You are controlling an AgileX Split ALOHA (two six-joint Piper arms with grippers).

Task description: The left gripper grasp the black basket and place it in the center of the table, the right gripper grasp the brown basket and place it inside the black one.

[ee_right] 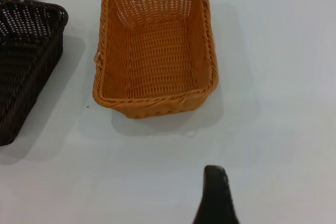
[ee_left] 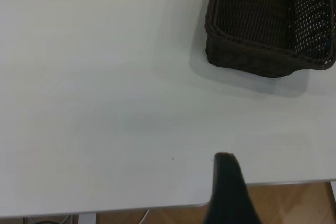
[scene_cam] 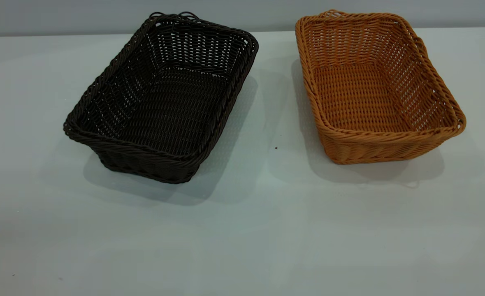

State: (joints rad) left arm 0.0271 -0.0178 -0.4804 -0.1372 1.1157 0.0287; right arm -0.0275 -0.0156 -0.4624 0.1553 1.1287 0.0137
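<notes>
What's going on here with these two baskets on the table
Nothing is being handled yet. The black basket sits left on the table, the brown basket sits apart to its right, both empty and upright. Neither arm touches a basket; only one dark fingertip shows in each wrist view, short of its basket. Nesting hasn't begun.

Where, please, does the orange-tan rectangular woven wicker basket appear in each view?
Exterior view: orange-tan wicker basket upper right, apart from the dark woven basket.
Left wrist view: not in it; only the dark basket.
Right wrist view: upper centre.
Shared landmark: the dark basket.
</notes>
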